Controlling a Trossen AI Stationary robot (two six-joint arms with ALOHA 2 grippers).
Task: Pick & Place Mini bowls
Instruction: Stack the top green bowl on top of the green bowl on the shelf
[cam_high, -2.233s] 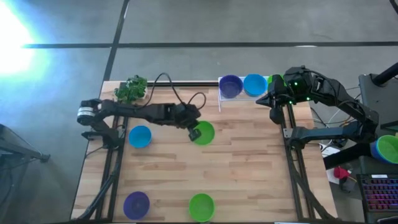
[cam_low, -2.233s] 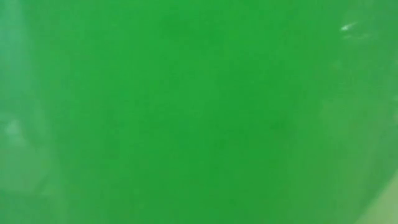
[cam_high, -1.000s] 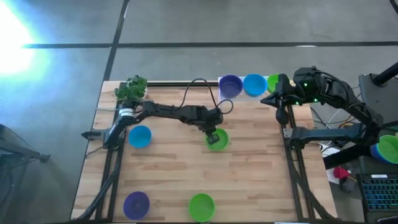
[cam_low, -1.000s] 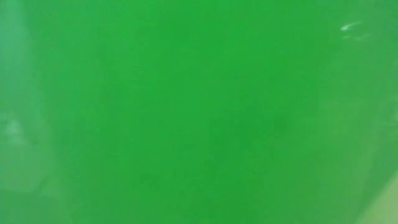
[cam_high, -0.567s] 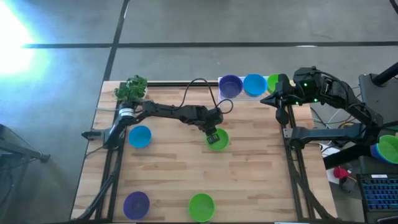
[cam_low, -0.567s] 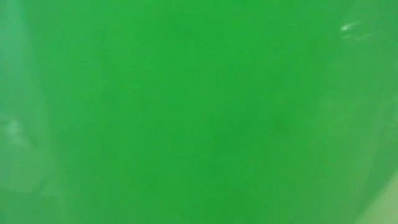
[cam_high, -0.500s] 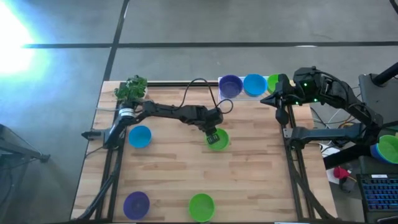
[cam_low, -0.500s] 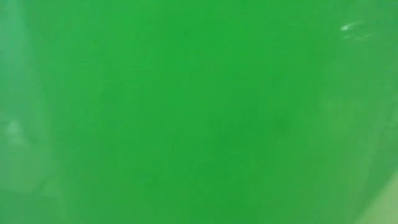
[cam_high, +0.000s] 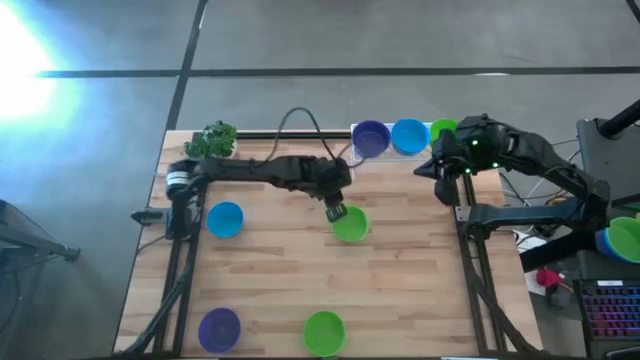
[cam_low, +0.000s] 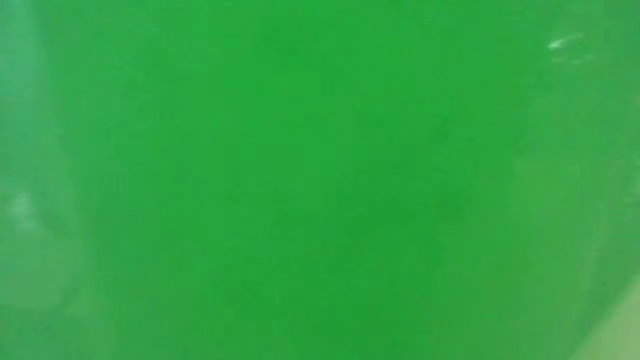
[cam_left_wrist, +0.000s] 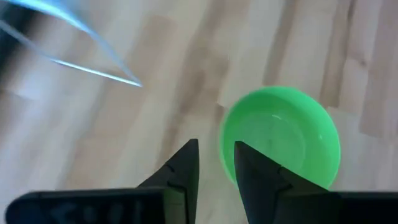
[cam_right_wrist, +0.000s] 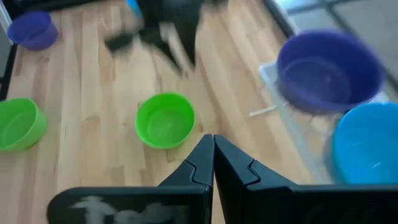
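A green mini bowl (cam_high: 350, 226) stands upright on the wooden table's middle, also seen in the left wrist view (cam_left_wrist: 283, 138). My left gripper (cam_high: 335, 210) hangs open just above the bowl's left rim, its fingertips (cam_left_wrist: 214, 162) apart and touching nothing. My right gripper (cam_high: 432, 168) waits shut (cam_right_wrist: 213, 148) high at the table's back right. Other mini bowls sit on the table: a blue one (cam_high: 224, 219) at the left, a purple one (cam_high: 219, 326) and a green one (cam_high: 323, 331) at the near edge.
A purple bowl (cam_high: 371, 138), a blue bowl (cam_high: 408, 135) and a green bowl (cam_high: 443, 128) sit in a clear tray (cam_right_wrist: 273, 107) at the back right. A leafy toy plant (cam_high: 212, 142) stands back left. Green plastic (cam_low: 320, 180) fills the low view.
My left gripper has opened, let go of the green bowl in the table's middle and risen above it, drawing back a little toward the far left. The bowl now stands a little farther right on the table.
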